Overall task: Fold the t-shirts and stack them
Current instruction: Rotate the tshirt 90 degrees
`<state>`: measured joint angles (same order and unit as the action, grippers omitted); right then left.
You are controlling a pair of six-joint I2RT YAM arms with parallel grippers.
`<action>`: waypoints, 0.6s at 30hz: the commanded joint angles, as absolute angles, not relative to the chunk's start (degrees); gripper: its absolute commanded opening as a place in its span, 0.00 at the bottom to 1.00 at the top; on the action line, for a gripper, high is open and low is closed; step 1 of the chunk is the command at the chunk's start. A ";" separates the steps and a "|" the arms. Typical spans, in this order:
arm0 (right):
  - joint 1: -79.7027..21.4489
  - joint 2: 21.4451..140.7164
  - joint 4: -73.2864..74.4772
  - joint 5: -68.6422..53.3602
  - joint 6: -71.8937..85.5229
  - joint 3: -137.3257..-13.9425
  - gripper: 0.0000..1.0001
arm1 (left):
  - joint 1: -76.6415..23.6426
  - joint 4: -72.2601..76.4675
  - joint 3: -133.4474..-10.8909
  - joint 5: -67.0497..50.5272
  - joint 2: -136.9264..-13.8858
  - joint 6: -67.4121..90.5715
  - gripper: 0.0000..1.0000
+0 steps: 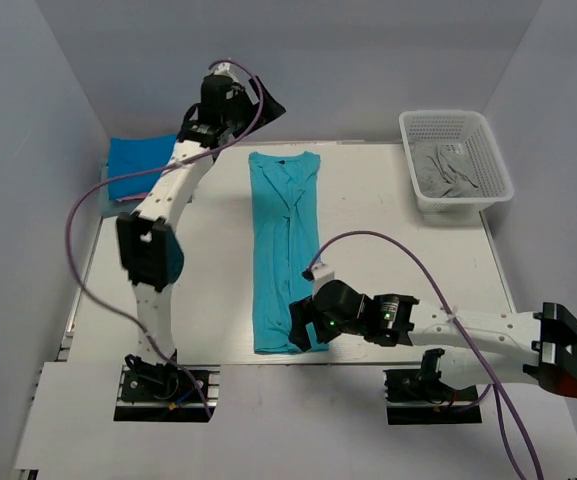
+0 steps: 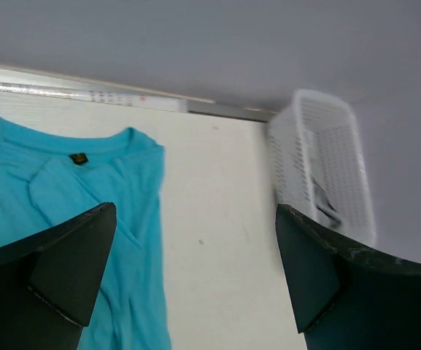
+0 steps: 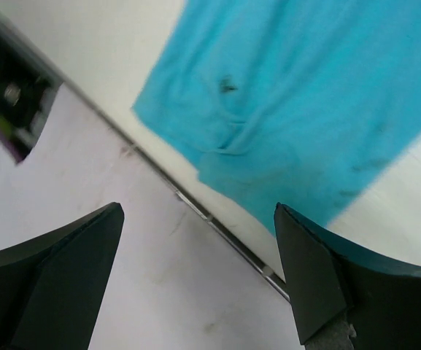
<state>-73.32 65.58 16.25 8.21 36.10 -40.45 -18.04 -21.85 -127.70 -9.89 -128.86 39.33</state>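
Turquoise t-shirt (image 2: 138, 219): dark neck label (image 2: 79, 157), unreadable.

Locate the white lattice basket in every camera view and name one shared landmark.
Top external: white basket at the far right corner of the table.
Left wrist: right of centre, upper half.
Right wrist: not in it.
Shared landmark: the turquoise t-shirt, visible in all three.

Soft matt cloth t-shirt (image 1: 284, 250)
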 commanded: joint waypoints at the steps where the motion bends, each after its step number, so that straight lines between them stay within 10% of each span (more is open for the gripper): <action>1: -72.16 62.93 23.02 19.06 46.66 -37.89 0.90 | -19.51 -27.34 -114.14 -12.03 -111.92 35.25 1.00; 10: -65.14 61.79 24.17 16.18 42.64 -35.25 0.90 | -28.81 -10.90 -48.93 -13.97 -73.27 38.49 1.00; 18: -62.40 60.20 21.63 7.05 29.45 -33.84 0.90 | -35.24 -19.58 -34.81 -15.48 -58.01 41.39 1.00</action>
